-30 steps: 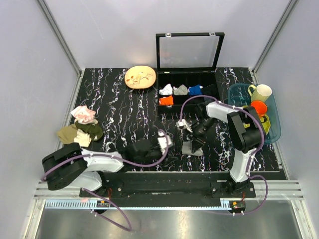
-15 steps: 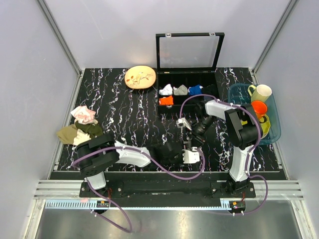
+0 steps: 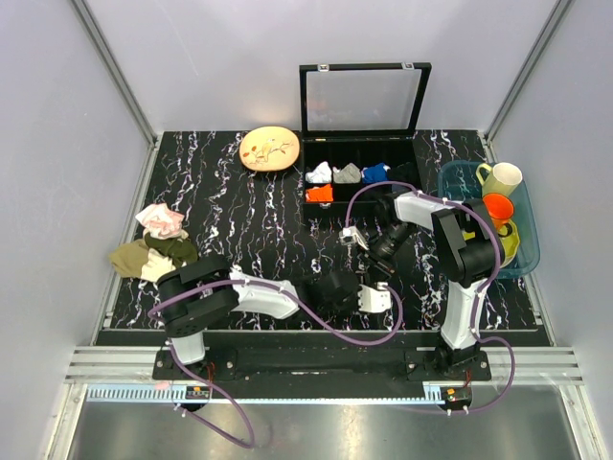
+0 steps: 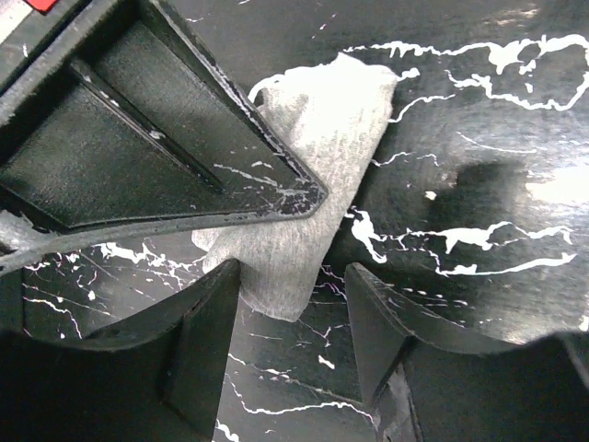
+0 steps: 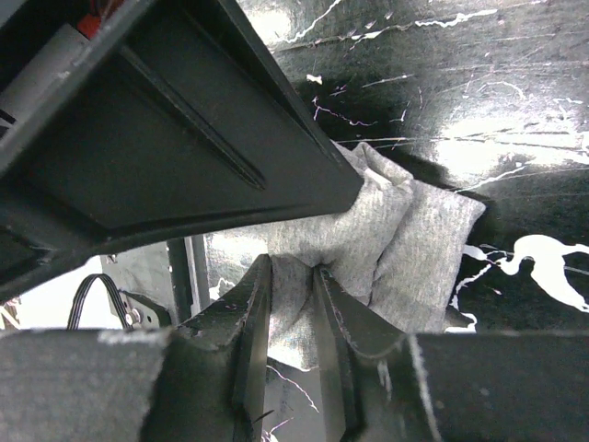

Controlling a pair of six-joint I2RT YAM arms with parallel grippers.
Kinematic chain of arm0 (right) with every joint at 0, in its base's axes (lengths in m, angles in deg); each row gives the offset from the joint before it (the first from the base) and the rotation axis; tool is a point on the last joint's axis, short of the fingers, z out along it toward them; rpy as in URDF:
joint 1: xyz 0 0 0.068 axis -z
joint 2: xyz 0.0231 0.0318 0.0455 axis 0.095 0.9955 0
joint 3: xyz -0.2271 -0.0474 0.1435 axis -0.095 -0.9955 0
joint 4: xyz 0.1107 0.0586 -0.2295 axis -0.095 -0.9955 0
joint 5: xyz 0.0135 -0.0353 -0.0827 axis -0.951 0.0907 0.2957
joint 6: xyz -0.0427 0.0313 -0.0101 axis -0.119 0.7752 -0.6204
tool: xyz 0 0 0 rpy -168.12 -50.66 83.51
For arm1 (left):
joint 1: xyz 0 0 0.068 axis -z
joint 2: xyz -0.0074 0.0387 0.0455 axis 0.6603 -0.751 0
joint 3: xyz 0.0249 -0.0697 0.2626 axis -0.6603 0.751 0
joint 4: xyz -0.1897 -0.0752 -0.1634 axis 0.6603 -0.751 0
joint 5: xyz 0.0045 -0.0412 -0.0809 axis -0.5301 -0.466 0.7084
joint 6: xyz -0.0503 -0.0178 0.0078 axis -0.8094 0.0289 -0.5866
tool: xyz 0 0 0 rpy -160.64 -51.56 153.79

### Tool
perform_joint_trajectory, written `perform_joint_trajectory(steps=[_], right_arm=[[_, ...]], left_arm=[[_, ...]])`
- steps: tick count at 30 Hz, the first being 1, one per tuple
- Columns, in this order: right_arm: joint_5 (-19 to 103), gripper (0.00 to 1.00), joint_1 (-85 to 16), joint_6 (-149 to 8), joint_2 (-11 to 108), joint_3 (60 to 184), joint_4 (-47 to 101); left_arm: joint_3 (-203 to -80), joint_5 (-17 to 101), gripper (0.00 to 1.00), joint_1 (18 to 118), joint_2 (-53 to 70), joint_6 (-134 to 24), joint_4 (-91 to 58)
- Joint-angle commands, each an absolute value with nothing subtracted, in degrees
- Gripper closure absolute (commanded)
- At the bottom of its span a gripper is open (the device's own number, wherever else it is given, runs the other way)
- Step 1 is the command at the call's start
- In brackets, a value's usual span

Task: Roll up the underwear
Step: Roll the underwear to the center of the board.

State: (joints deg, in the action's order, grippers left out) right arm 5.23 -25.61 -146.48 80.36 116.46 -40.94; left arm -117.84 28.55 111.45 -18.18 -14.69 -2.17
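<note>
The right gripper pinches a raised fold of the grey underwear. The left gripper is spread wide, its fingers astride the cloth's end. The garment lies near the table's front edge, with bare marble to its left and the compartment box behind. A second ago the left gripper was just to the left of it.

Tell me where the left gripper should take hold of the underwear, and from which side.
Probably the narrow rounded end of the underwear, coming from above. That end lies free on the table between the open fingers of the left gripper, while the right gripper pinches a fold elsewhere, so closing there should catch most of its width.
</note>
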Motion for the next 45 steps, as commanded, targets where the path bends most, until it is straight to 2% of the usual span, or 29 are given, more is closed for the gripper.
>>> perform_joint_trajectory(steps=[1, 3, 4, 6, 7, 11, 21, 23, 30, 45], right_arm=[[8.9, 0.72, -25.3, -146.9, 81.6, 116.5, -39.6], [8.8, 0.72, -25.4, -146.8, 81.2, 116.2, -39.5], [8.8, 0.71, -25.3, -146.8, 81.2, 116.1, -39.4], [8.7, 0.70, -25.1, -146.5, 80.2, 115.5, -38.7], [8.5, 0.70, -24.8, -146.4, 79.7, 115.2, -38.6], [7.8, 0.62, -22.5, -145.3, 75.9, 113.1, -36.6], [6.5, 0.46, -17.0, -139.6, 64.7, 110.1, -31.6], [7.5, 0.41, -16.9, -138.0, 64.4, 109.9, -30.8], [6.0, 0.34, -17.0, -134.6, 68.1, 110.4, -30.2], [10.5, 0.24, -18.2, -129.6, 75.1, 110.1, -29.2]], left_arm=[[-120.7, 27.9, 0.48, 111.6, -20.5, -13.1, -1.9], [-122.4, 28.9, 0.56, 111.6, -21.1, -13.7, -4.9], [-123.0, 29.6, 0.69, 111.6, -21.8, -13.9, -6.2], [-124.6, 30.4, 0.83, 111.5, -22.7, -15.2, -10.0], [-124.8, 31.2, 0.92, 111.5, -22.9, -16.1, -11.1], [-124.4, 36.4, 0.99, 109.9, -22.7, -20.3, -14.7], [-128.6, 53.1, 1.00, 103.0, -25.6, -29.4, -26.4], [-130.1, 53.6, 1.00, 102.4, -26.8, -29.8, -28.1], [-134.9, 54.1, 1.00, 101.9, -29.5, -31.9, -33.3], [-136.9, 53.8, 1.00, 101.6, -31.0, -34.1, -33.1]])
